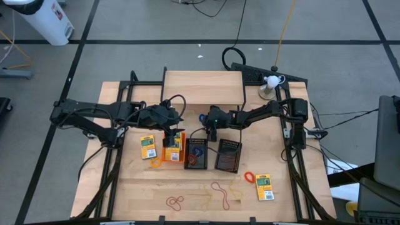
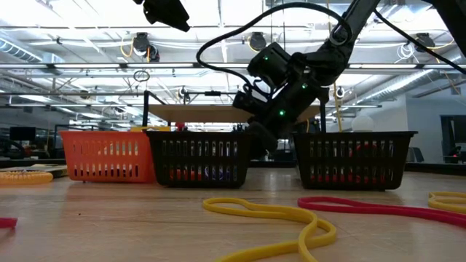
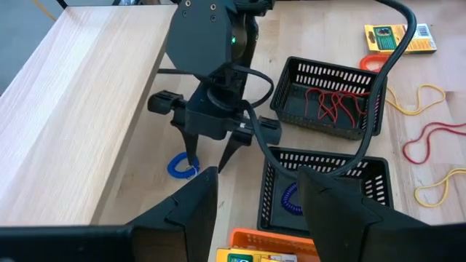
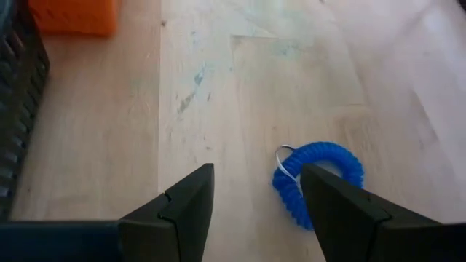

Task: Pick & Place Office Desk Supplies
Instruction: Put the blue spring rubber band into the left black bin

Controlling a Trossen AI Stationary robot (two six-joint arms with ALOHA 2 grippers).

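My right gripper (image 3: 207,164) (image 4: 255,183) is open and points down at the table between the shelf and the bins. A blue coiled loop with a small metal ring (image 4: 320,178) (image 3: 181,168) lies flat on the table, mostly outside one fingertip. My left gripper (image 3: 255,200) (image 1: 170,127) is open and hovers over the far end of the orange bin (image 1: 172,150), which holds a yellow-and-green pack (image 3: 256,256). The middle black bin (image 3: 324,191) holds a blue and a red loop. The right black bin (image 3: 331,98) holds red bands. My right gripper comes from above with its fingers pointing down. One fingertip (image 3: 193,161) stands at the rim of the blue coiled loop (image 3: 175,169); I cannot tell whether it touches the loop. The loop lies flat on the table.
The light wooden shelf (image 1: 203,87) stands just beyond both grippers. Two packs (image 1: 148,147) (image 1: 264,186) lie on the table. Red, yellow and orange bands (image 1: 220,194) (image 2: 277,215) are scattered along the near edge. Cables loop off the right arm's wrist (image 3: 247,94).
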